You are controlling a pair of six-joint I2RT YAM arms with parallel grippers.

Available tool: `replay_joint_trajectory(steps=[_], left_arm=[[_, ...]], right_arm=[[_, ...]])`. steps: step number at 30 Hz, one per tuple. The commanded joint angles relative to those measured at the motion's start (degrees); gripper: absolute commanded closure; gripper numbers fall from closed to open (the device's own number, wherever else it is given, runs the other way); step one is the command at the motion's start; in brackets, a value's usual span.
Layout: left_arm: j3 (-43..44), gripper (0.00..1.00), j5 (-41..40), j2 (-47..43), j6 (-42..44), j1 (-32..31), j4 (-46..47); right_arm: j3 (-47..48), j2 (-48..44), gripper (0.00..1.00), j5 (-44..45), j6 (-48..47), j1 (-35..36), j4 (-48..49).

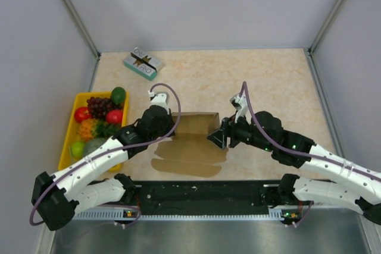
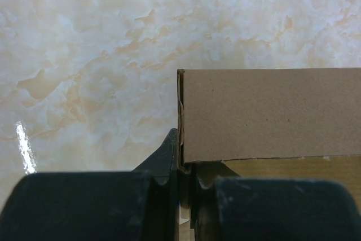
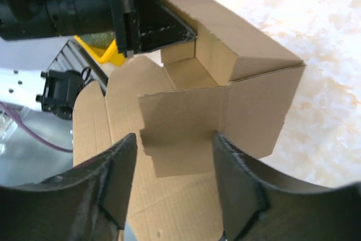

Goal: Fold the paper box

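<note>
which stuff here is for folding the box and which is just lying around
For the job: paper box, left gripper shut on it, right gripper open.
Lying about: tray, fruit, teal box.

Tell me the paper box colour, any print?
Plain brown paper box, unprinted; right wrist view shows it best.

left wrist cam: the paper box [image 2: 271, 114] runs off the right edge, and the left tool [image 2: 183, 173] is just dark blur. top cam: print on the small teal box [image 1: 143, 63] is too tiny to read, and the left arm [image 1: 101, 159] covers part of the yellow tray [image 1: 65, 147].
</note>
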Motion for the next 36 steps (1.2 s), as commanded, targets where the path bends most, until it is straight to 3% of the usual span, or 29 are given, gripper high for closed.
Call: replay_joint_trajectory(steps=[1,5,8,10,13,17,20,33,36], left_arm=[[-1.0,1.0,2.0,-3.0,-1.0,-0.2,3.0],[-2.6,1.0,3.4,-4.8,-1.4,-0.2,4.5],[-2.7,1.0,3.3,-5.4,-1.5,-0.2,4.3],[-2.8,1.0,3.0,-5.7,-1.5,-0.2,4.3],[-2.9,1.0,2.5,-5.8,-1.2,-0.2,4.9],[-2.8,1.0,2.4,-5.9,-1.2,-0.2,4.9],[-3.4,1.0,2.6,-6.2,-1.5,-0.2,5.6],[-5.6,1.0,2.6,-7.8,-2.3,-0.2,7.1],[-6.1,1.0,3.2,-8.4,-2.2,-0.1,7.8]], right_arm=[[-0.6,-1.9,0.49,3.8,-1.2,-1.1,3.7],[-0.1,-0.7,0.65,6.2,-3.8,-1.1,2.2],[1.1,1.1,0.83,8.3,-5.2,-1.1,0.0],[2.0,1.9,0.84,8.6,-5.7,-0.8,-0.8],[1.3,1.8,0.79,6.8,-5.8,-0.7,0.8],[-0.3,1.0,0.56,2.1,-3.8,-0.7,4.4],[-0.6,1.5,0.52,1.4,-2.7,-0.8,5.2],[1.4,-0.8,0.47,-0.6,1.4,-3.7,1.9],[2.8,-1.6,0.47,-6.1,4.6,-6.6,0.8]])
